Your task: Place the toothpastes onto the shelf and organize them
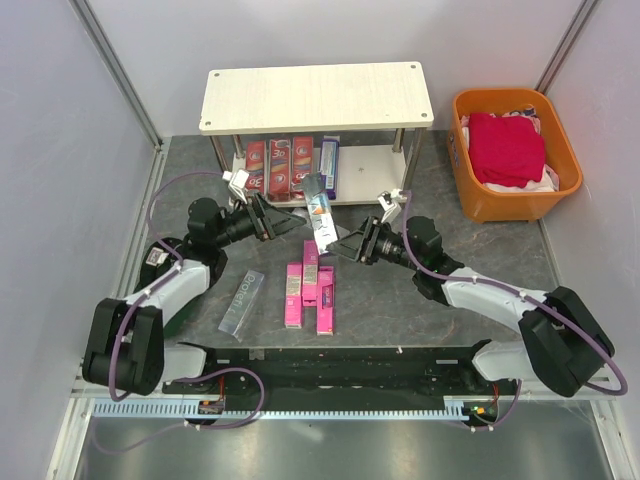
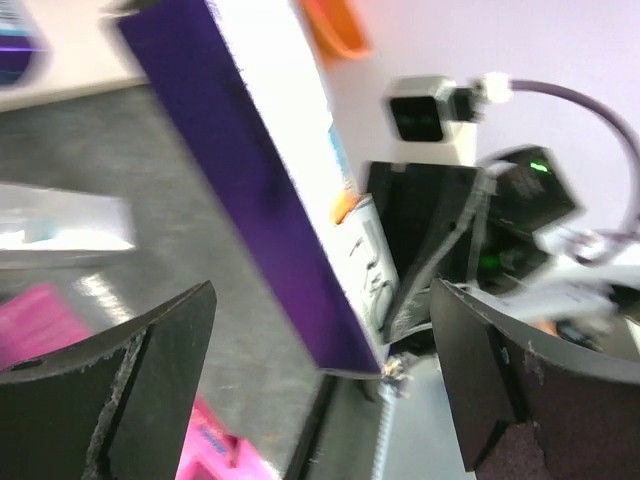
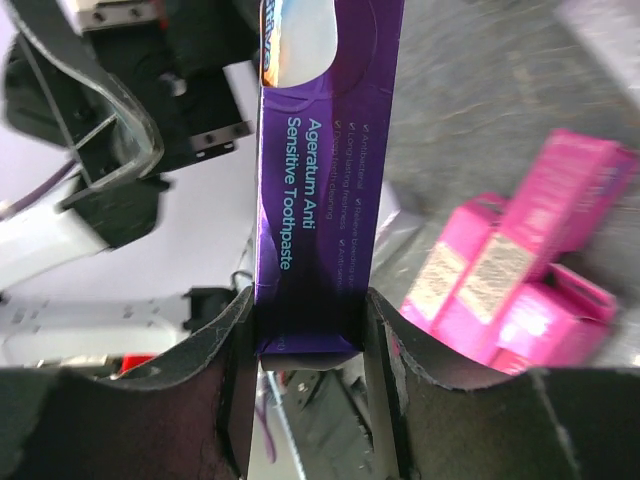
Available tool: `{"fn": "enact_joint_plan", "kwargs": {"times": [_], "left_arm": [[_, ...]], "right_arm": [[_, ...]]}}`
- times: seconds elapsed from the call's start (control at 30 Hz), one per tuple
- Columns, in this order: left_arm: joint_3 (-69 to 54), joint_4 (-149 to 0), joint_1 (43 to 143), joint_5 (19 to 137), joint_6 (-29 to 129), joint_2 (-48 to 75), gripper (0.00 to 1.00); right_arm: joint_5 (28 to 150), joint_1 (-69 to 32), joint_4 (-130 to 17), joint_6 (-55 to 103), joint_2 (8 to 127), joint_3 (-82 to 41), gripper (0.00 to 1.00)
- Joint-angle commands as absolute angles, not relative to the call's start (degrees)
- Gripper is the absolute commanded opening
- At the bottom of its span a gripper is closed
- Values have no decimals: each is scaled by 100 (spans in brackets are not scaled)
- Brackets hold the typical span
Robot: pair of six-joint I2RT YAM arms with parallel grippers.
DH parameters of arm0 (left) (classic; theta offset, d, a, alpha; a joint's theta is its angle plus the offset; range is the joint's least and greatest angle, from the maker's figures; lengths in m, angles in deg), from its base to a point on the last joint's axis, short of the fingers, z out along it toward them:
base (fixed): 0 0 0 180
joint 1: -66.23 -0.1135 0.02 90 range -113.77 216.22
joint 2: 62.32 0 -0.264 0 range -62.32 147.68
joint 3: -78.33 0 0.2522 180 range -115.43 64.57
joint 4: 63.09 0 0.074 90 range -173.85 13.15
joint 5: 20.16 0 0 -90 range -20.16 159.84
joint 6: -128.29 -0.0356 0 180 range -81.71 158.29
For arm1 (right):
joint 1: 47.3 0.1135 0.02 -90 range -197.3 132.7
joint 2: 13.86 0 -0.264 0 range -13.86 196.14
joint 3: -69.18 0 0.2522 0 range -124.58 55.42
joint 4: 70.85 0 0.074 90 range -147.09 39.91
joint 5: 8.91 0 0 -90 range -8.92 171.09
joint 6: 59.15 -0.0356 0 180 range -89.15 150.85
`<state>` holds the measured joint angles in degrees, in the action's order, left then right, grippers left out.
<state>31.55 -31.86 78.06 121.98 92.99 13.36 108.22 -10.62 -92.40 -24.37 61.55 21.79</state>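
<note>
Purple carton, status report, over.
Right gripper shut on purple carton, held by one end. Left gripper open, close alongside. Pink cartons on table nearby, shelf beyond.

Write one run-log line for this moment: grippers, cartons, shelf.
left gripper: open | right gripper: shut on purple carton | shelf: three red cartons on lower tier | pink cartons: on table

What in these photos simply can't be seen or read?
- Top view: the upper board of the shelf covers the back of its lower tier, so the cartons there can't be fully counted.
- Top view: the red cloth hides whatever lies beneath it in the basket.
- Left wrist view: blur makes the print on the purple carton unreadable.
- Top view: the lettering on the silver carton is too small to read.
</note>
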Motion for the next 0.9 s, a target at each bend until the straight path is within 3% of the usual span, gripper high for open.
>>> {"fn": "enact_joint_plan", "kwargs": {"times": [0.0,0.2,0.47,0.87], "left_arm": [[2696,-6021,7800,10748,7460,1002,95],[2634,-6806,7791,9551,7169,782,100],[2555,-6815,7791,9770,7248,1063,99],[2686,-6639,7800,10051,7345,1204,99]], "right_arm": [[10473,-1293,-8874,-2162,5891,2167,23],[10455,-1758,-8470,-1908,5741,2132,22],[10438,-2541,-7925,-1485,6162,1465,22],[10745,-2893,-8372,-2056,8307,49,21]]}}
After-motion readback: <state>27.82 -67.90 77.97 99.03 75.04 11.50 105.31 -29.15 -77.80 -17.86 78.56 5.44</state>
